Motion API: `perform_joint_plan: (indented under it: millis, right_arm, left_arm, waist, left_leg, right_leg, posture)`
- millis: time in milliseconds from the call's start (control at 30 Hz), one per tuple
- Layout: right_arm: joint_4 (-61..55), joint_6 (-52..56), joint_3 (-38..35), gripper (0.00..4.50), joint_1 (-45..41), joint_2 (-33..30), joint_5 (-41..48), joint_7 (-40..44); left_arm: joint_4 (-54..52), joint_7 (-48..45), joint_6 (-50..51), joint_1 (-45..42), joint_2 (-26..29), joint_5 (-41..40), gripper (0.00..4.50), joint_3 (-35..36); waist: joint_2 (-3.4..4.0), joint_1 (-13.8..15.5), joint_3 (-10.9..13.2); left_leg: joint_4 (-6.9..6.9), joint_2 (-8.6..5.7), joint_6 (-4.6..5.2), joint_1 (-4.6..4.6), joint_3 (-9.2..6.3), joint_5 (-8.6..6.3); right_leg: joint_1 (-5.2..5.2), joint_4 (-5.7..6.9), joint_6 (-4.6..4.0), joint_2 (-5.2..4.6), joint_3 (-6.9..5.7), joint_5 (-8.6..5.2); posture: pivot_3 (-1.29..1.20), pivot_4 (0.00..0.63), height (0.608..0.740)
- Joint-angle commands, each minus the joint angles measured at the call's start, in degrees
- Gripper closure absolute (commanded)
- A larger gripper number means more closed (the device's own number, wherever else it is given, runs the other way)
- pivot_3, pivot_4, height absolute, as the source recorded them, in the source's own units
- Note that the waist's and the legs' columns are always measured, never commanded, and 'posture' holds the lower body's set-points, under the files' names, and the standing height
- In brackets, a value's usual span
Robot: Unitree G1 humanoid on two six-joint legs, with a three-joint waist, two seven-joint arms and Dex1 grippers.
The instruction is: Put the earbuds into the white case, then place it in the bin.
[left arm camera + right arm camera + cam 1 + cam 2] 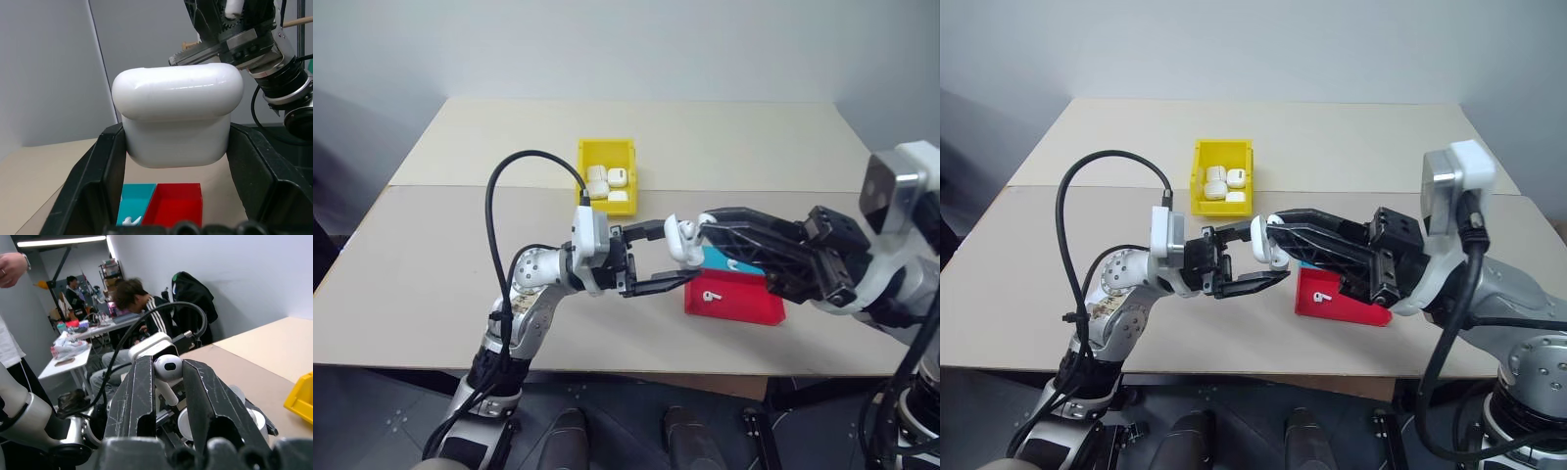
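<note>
Resting on a beige tabletop (460, 284) before a plain grey wall — yellow bin (607, 154) holding four white cases. Left pincer (658, 259) clamping the white case (178, 117), raised above the tabletop; right pincer (168, 382) pinching one earbud (167, 368) just beside it. Lying in the red tray (744, 299) — another earbud (711, 294).

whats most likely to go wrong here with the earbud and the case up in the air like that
The right gripper pinches the tiny earbud just at its fingertips, above the table; a slip would likely drop it. The white case sits between the left gripper fingers with its lid up, so a slightly off approach could push it askew. Another earbud waits in the red tray.
</note>
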Motion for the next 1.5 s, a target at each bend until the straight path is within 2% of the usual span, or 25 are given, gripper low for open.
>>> perform_joint_plan:
  millis: [33, 733, 833, 933, 1100, 1267, 1400, 1433, 1500]
  right_arm:
    - [-0.7, -3.0, 0.6, 3.65, 0.9, -2.6, -1.5, 1.6]
    - [-1.5, -9.4, 5.2, 3.65, 6.1, -6.0, -10.0, 7.0]
    - [-2.5, -10.0, 6.0, 2.92, 6.7, -6.5, -12.3, 7.9]
    - [-2.7, -10.6, 6.3, 1.97, 7.3, -6.7, -13.9, 8.1]
    - [-2.2, -12.7, 4.4, 1.97, 9.0, -7.3, -15.5, 10.0]
    - [0.3, -17.1, -2.8, 1.97, 10.3, -9.3, -17.7, 15.3]
    - [4.0, -16.2, -3.9, 1.97, 5.6, -12.8, -15.5, 16.8]
    - [5.0, -15.4, -2.3, 1.97, 3.0, -14.2, -15.6, 17.5]
    - [7.0, -14.2, 2.7, 2.33, -3.3, -15.7, -17.1, 17.6]
  left_arm:
    - [-3.0, 0.3, 0.2, 0.4, -0.2, -1.2, 1.71, 0.4]
    - [-3.4, 0.5, -0.7, 1.3, -1.0, -0.5, 1.71, 0.1]
    - [-3.2, 0.5, -0.9, 1.3, -1.1, -0.3, 1.71, 0.1]
    - [-3.1, 0.5, -0.9, 1.3, -1.1, -0.2, 1.71, 0.1]
    - [-2.8, 0.3, -1.2, 1.6, -1.0, 0.1, 1.71, 0.1]
    - [-2.0, 0.3, -1.4, 1.5, -0.8, 0.7, 1.71, 0.0]
    - [0.3, 0.1, -2.1, 0.8, -0.5, 3.2, 1.71, -1.3]
    - [1.5, 0.0, -2.7, 0.4, -0.5, 4.6, 1.71, -1.9]
    - [4.4, -0.5, -4.5, -0.4, -0.8, 7.2, 1.71, -3.4]
  waist:
    - [0.0, 0.1, 0.0]
    - [-0.03, 0.1, 0.0]
    - [-0.03, 0.1, 0.0]
    - [-0.03, 0.1, 0.0]
    - [-0.03, 0.2, 0.0]
    - [-0.04, 0.2, 0.0]
    - [-0.04, -0.1, 0.0]
    - [-0.04, -0.2, 0.0]
    - [-0.04, -0.3, 0.0]
  left_leg:
    - [0.0, 0.0, 0.0, -0.01, 0.0, 0.0]
    - [-0.04, 0.0, 0.0, -0.02, 0.0, 0.0]
    - [-0.03, 0.0, 0.0, -0.02, 0.01, 0.0]
    - [-0.05, 0.0, 0.0, -0.01, 0.0, 0.0]
    - [-0.04, 0.0, 0.0, -0.02, 0.01, 0.0]
    - [-0.04, 0.0, 0.0, -0.03, 0.01, 0.0]
    - [-0.04, 0.0, 0.0, 0.02, 0.02, 0.0]
    - [-0.04, 0.0, 0.0, 0.03, 0.05, 0.0]
    - [-0.04, 0.0, 0.01, 0.06, 0.05, 0.01]
  right_leg:
    - [0.0, -0.03, 0.0, 0.0, -0.01, 0.0]
    - [0.01, -0.12, 0.0, 0.0, -0.01, 0.0]
    - [0.01, -0.12, -0.01, 0.0, -0.01, 0.0]
    - [0.0, -0.13, -0.02, 0.0, -0.01, -0.01]
    - [0.01, -0.15, -0.01, -0.01, -0.01, -0.01]
    - [0.01, -0.16, 0.0, -0.01, -0.01, 0.0]
    - [0.03, -0.15, -0.03, -0.01, 0.0, -0.01]
    - [0.02, -0.15, -0.07, -0.01, 0.03, -0.02]
    - [0.02, -0.14, -0.21, 0.0, 0.05, -0.07]
  posture:
    - [0.0, 0.15, 0.74]
    - [0.0, 0.15, 0.74]
    - [0.0, 0.15, 0.74]
    - [0.0, 0.15, 0.74]
    - [0.0, 0.15, 0.74]
    - [0.0, 0.15, 0.74]
    - [0.0, 0.15, 0.74]
    - [0.0, 0.15, 0.74]
    - [0.0, 0.15, 0.74]
